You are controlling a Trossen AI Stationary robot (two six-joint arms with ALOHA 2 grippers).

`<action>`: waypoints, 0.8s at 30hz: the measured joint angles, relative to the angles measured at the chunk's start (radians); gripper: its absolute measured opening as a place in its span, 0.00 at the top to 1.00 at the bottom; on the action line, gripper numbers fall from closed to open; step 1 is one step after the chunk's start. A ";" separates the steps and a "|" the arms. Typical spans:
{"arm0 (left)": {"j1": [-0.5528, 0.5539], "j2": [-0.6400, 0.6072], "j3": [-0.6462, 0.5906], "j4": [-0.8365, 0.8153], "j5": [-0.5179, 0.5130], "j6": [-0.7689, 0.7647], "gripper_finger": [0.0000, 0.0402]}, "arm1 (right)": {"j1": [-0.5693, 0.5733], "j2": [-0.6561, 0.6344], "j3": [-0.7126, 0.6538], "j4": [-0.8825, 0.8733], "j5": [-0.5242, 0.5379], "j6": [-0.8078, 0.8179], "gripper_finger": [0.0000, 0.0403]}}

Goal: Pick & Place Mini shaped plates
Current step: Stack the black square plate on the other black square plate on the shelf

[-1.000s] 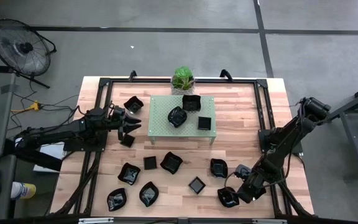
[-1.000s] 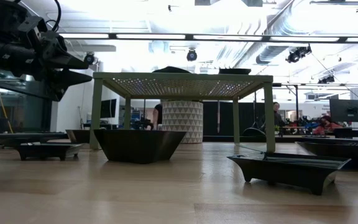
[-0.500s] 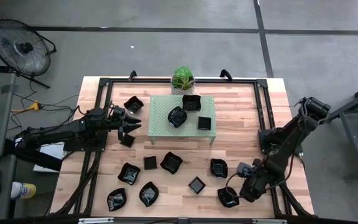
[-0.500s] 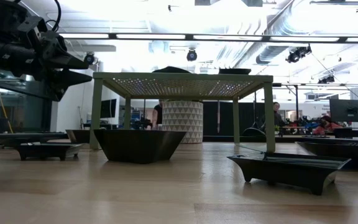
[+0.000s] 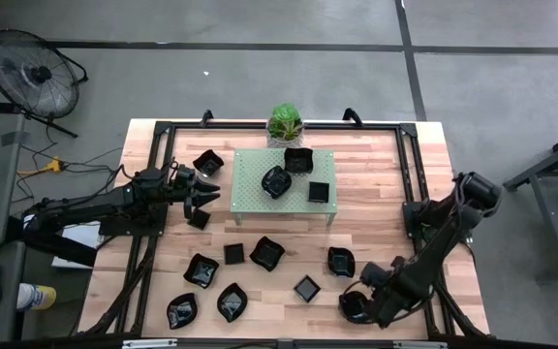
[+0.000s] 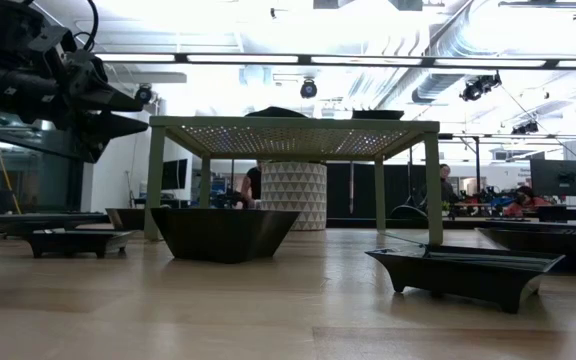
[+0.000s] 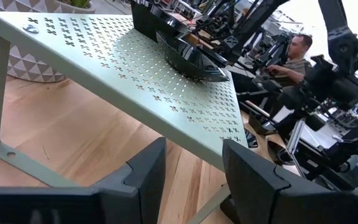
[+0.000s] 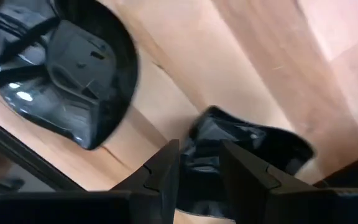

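Since a second ago the right gripper (image 5: 364, 302) has turned near the table's front edge, its parted fingers (image 8: 166, 171) astride the rim of a mini shaped plate (image 5: 354, 307) at the front right. Left gripper (image 5: 211, 194) hangs unmoved and open, empty, beside the green rack (image 5: 250, 199), which carries three plates; others lie scattered across the table (image 5: 376, 194)

Left arm stretched in from the table's left side, wrist level, left gripper (image 5: 209, 191) held above the surface with fingers parted and nothing between them. Right arm folded back from the right edge toward the near side, wrist tipped down, right gripper (image 5: 361, 302) low at the table's near right, fingers (image 8: 160, 174) slightly apart
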 joint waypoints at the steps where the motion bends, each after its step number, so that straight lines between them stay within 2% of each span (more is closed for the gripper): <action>1: 0.000 0.000 0.000 0.000 0.000 0.000 0.61 | 0.000 0.015 0.010 0.000 -0.003 0.010 0.73; 11: 0.000 0.000 0.000 0.000 0.000 0.000 0.61 | -0.005 0.102 0.050 -0.010 -0.054 0.080 0.73; 24: 0.000 0.000 0.000 0.000 0.001 0.000 0.61 | -0.017 0.104 0.048 -0.041 -0.027 0.090 0.73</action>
